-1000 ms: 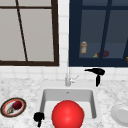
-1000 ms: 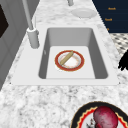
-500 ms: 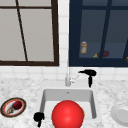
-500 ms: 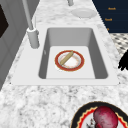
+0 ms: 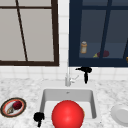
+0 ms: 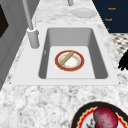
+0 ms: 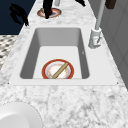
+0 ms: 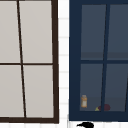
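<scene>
- My right hand (image 5: 85, 71) is hovering in the air just right of the faucet (image 5: 68, 77), above the back rim of the sink (image 5: 50, 93), with its fingers hanging straight down and its thumb pointing left toward the spout; it is gripping nothing.
- In the upper view, that same hand (image 8: 85, 124) is poking in at the bottom edge, just below the dark blue cabinet (image 8: 75, 62).
- My left hand (image 5: 38, 117) is floating at the sink's front left corner, just beside the rim; its fingers are looking curled in, and they are closing on nothing.
- In the left side view, that hand (image 6: 123, 61) is showing at the right edge, off the counter's front; in the right side view it (image 7: 18, 13) is hanging at the upper left, against a dark blue cabinet front.
- A red-rimmed plate (image 6: 69, 60) is lying flat on the sink floor, with a tan stick-shaped thing (image 6: 66, 58) resting slantwise across it.
- In the front view, a large red ball (image 5: 67, 115) is sitting over the sink's front half.
- A dark-rimmed plate (image 5: 5, 108) with a dark red lump (image 5: 17, 105) on it is lying on the counter well left of the sink, near my left hand.
- A plain white plate (image 5: 120, 114) is sitting on the counter right of the sink.
- Behind the cabinet glass, an orange jar (image 5: 83, 47) is standing.
</scene>
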Controlling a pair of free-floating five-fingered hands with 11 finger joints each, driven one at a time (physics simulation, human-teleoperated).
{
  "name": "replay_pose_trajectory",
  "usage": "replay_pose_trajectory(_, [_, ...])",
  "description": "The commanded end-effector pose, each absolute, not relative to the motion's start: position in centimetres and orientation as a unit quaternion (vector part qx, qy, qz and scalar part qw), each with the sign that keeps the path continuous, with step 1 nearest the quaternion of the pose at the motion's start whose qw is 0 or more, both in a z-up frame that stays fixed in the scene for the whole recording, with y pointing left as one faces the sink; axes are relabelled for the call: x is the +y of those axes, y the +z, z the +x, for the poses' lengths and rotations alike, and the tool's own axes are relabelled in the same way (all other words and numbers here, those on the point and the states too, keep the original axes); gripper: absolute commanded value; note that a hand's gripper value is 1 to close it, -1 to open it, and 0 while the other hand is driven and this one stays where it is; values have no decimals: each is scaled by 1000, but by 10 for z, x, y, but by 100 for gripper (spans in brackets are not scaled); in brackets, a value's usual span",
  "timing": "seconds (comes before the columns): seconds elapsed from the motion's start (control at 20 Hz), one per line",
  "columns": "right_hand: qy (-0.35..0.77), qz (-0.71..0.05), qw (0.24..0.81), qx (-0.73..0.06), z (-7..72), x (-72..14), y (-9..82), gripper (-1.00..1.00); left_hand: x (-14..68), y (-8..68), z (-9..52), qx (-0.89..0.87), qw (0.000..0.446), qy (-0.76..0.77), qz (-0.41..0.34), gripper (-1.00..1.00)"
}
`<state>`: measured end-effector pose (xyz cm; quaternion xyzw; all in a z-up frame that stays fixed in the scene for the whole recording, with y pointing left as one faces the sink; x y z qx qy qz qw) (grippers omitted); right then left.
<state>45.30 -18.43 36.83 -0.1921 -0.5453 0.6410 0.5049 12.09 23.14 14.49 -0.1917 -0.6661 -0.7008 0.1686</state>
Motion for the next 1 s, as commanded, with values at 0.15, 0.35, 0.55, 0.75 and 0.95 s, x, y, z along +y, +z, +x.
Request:
replay_pose_trajectory(0.15, [653, -210, 518, -511, 499, -170, 336, -100, 231, 145, 121, -666, 169, -701, -192, 0])
replay_pose_trajectory(0.35, [647, -189, 516, -529, 506, -173, 333, -100, 231, 145, 121, -666, 169, -701, -192, 0])
replay_pose_trajectory(0.55, [660, -226, 521, -492, 518, -159, 314, -100, 231, 145, 121, -666, 169, -701, -192, 0])
replay_pose_trajectory(0.75, [662, -225, 527, -483, 537, -147, 291, -100, 231, 145, 121, -666, 169, -701, -192, 0])
replay_pose_trajectory(0.95, [673, -184, 551, -457, 563, -147, 279, -100, 231, 145, 121, -666, 169, -701, -192, 0])
